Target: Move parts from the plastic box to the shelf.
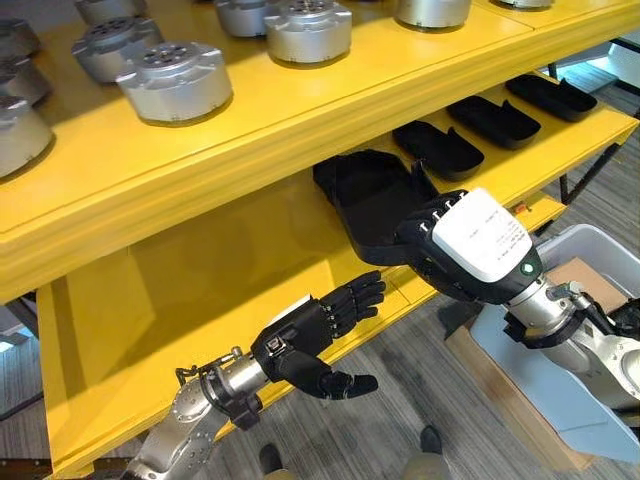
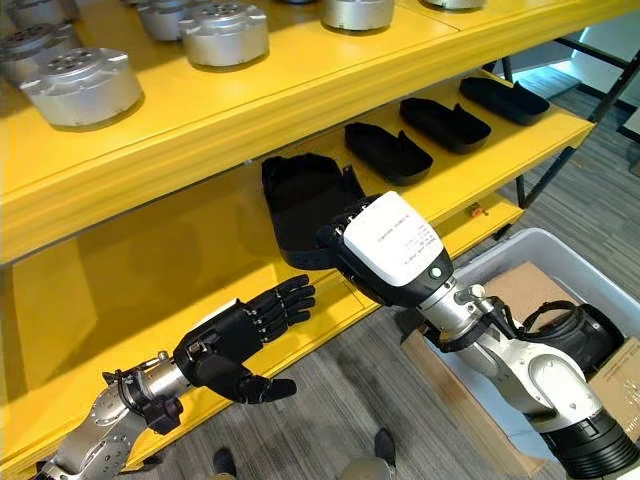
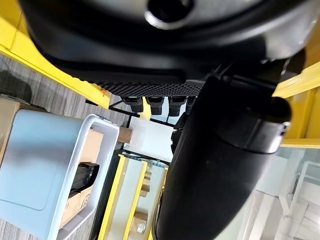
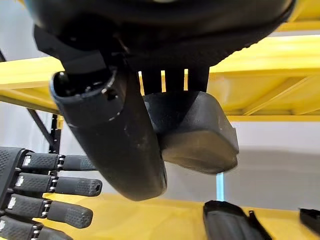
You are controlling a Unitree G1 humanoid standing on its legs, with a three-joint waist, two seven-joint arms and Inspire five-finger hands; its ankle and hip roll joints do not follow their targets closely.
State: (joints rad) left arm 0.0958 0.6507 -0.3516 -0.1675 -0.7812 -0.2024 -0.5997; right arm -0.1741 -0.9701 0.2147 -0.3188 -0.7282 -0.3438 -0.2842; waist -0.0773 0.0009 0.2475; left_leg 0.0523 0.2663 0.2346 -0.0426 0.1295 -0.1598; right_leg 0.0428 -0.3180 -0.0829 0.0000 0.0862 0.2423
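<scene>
While my right hand (image 2: pixel 385 250) curls its fingers and thumb round a black part (image 4: pixel 192 130), that part is in the air above the front edge of the yellow shelf's (image 1: pixel 200 300) lower level, its dark shell (image 1: pixel 365 205) reaching back over the shelf board from under my palm. My right wrist view shows the thumb pressed along one side of the part and the fingers hooked over its top, so the hand is clamped on it. Further along the same level toward its right end, three more black parts (image 2: pixel 385 150) lie in a row, apart from one another and from the one I hold. My left hand (image 1: pixel 315 335) hangs just in front of the lower level's front edge, to the left of the held part, with its fingers stretched out and relaxed, its thumb spread below them, gripping nothing. On the upper level of the shelf stand several silver round parts (image 1: pixel 175 80), grouped toward its left and middle. Below my right arm, on the floor at the shelf's right end, stands the pale plastic box (image 2: pixel 545 255), with a cardboard sheet (image 2: pixel 525 285) and another black part (image 2: pixel 580 335) inside it.
</scene>
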